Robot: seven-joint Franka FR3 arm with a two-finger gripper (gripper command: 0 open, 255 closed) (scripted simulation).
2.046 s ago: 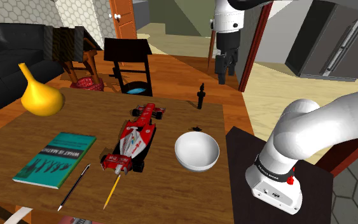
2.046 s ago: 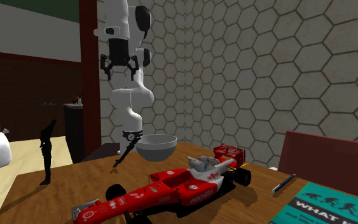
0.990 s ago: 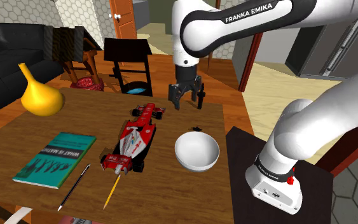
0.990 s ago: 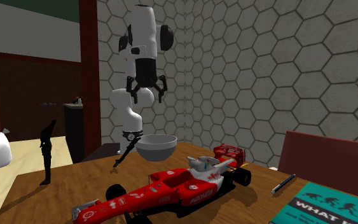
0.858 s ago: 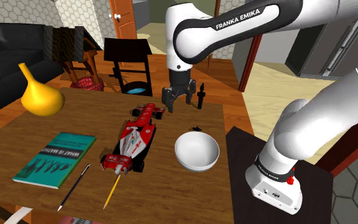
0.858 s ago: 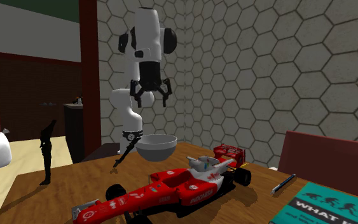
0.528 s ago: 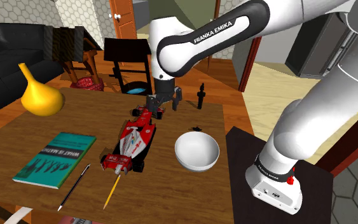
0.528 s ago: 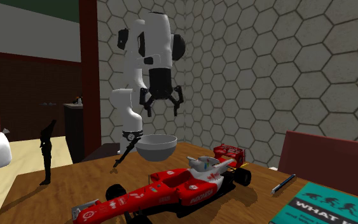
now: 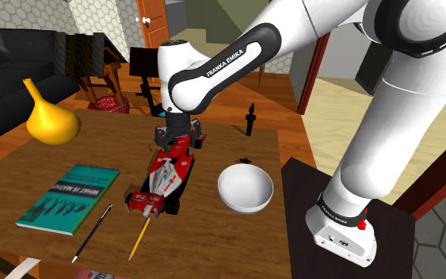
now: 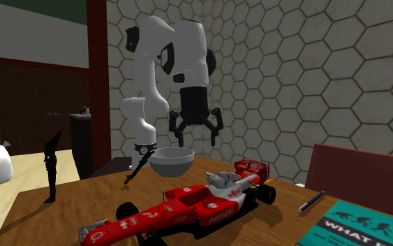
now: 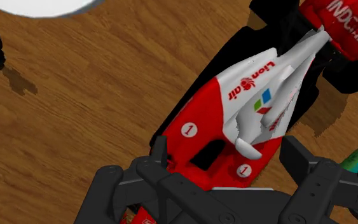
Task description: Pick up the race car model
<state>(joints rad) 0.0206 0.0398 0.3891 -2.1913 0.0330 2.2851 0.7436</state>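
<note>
My claw point(image 10: 196, 137) hangs spread wide above the red and white race car model point(image 9: 165, 170), well clear of it in the second exterior view, with nothing between the fingers but air. I keep the jaws apart because the car has to fit between them before I can close.

The car lies flat on its wheels along the middle of the brown wooden tabletop point(image 9: 102, 147). The white round bowl point(image 9: 245, 189) is near one flank and the teal book point(image 9: 69, 198) is near the other. Seen from my wrist, the car's painted body point(image 11: 247, 108) runs slantwise between my two black fingers point(image 11: 160, 153). One finger stands to each side of the narrow middle section, not over the wheels. I judge that the best place to grip, since the body there is slim enough for my spread and its sides should give the pads something firm to press on.

My arm comes in from over the bowl's side and bends down, so my claw point(image 9: 178, 136) points almost straight at the tabletop. That should keep me away from the yellow gourd-shaped vase point(image 9: 51, 119) and the small black figurine point(image 9: 250, 119), both well off to the sides.

I take it the job has hardly begun, because the car is untouched. What is left is a straight drop, a squeeze and a lift. The risk I see is the pads catching a wheel or the thin white fin, which could tip the car.
</note>
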